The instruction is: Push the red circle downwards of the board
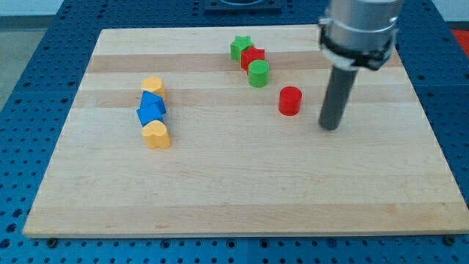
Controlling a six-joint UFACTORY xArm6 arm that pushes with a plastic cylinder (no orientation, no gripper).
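The red circle (290, 100) stands on the wooden board (242, 183), right of centre in the upper half. My tip (331, 127) rests on the board to the right of the red circle and slightly below it, a short gap apart, not touching. The dark rod rises from the tip to the grey arm body at the view's top right.
A green star (239, 48), a red block (253, 57) and a green circle (258, 73) form a diagonal row up-left of the red circle. At the left, a yellow block (152, 86), two blue blocks (152, 108) and a yellow heart (156, 135) form a column.
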